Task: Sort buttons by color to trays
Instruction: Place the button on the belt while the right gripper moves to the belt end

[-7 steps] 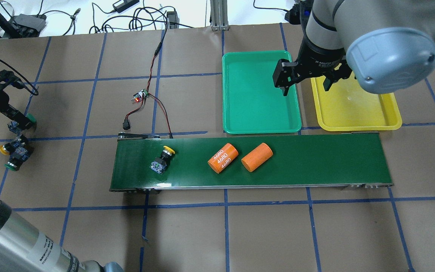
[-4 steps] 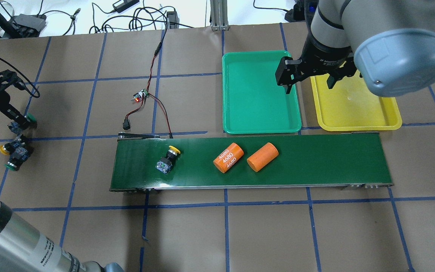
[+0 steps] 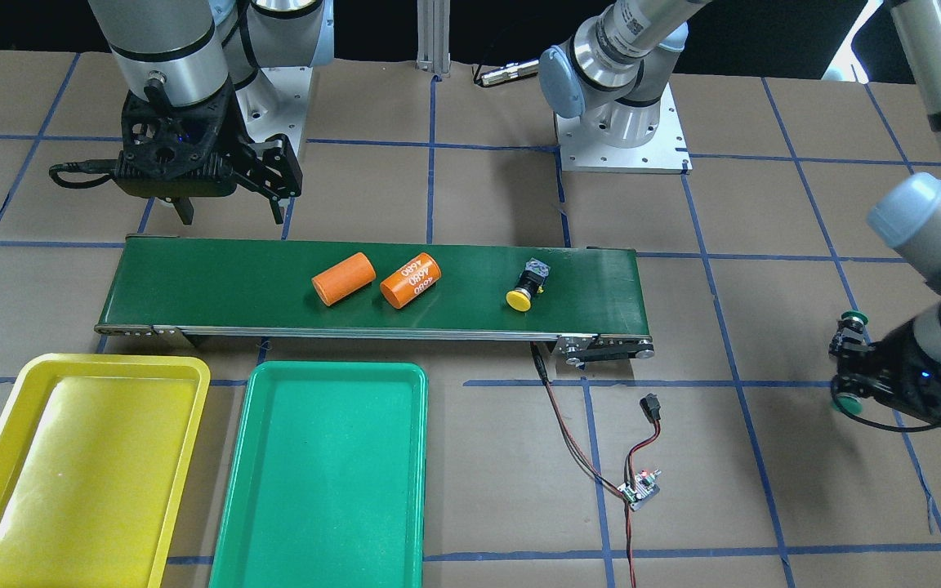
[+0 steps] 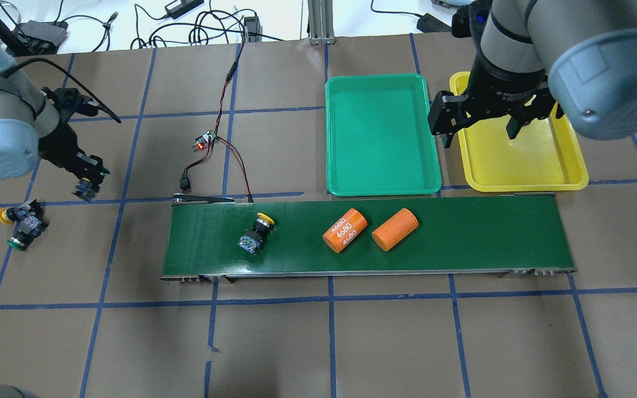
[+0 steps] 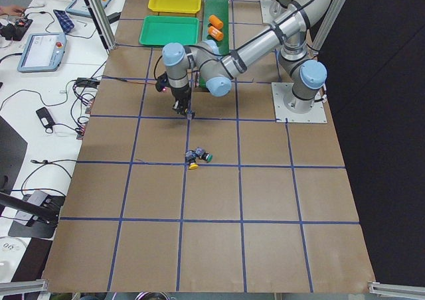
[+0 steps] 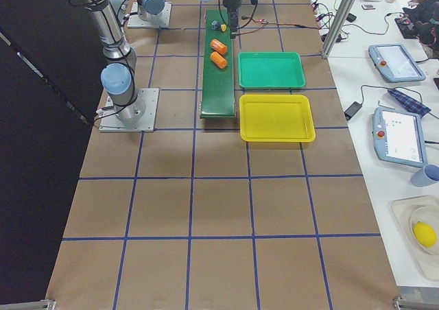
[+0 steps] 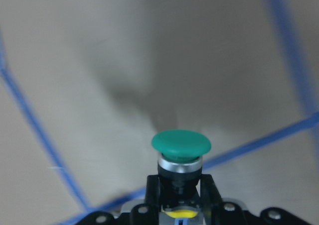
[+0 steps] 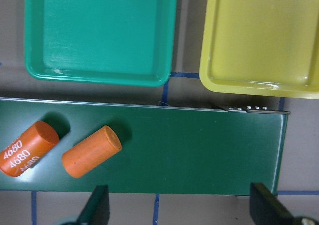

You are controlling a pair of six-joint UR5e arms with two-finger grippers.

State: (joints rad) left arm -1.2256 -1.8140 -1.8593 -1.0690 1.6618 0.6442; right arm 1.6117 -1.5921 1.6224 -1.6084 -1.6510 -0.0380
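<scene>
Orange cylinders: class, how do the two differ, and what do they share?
The printed cylinder bears white 4680 marks; the plain cylinder bears none. The printed cylinder lies between the yellow button and the plain cylinder. Both are orange, lying sideways on the belt.

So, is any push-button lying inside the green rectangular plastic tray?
No, the green rectangular plastic tray shows only its bare floor in the overhead view.

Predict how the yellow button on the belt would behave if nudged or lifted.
Lying on its side on the belt, the yellow button has a cap wider than its body, so a nudge may roll it in an arc. It looks small and rigid, likely light.
</scene>
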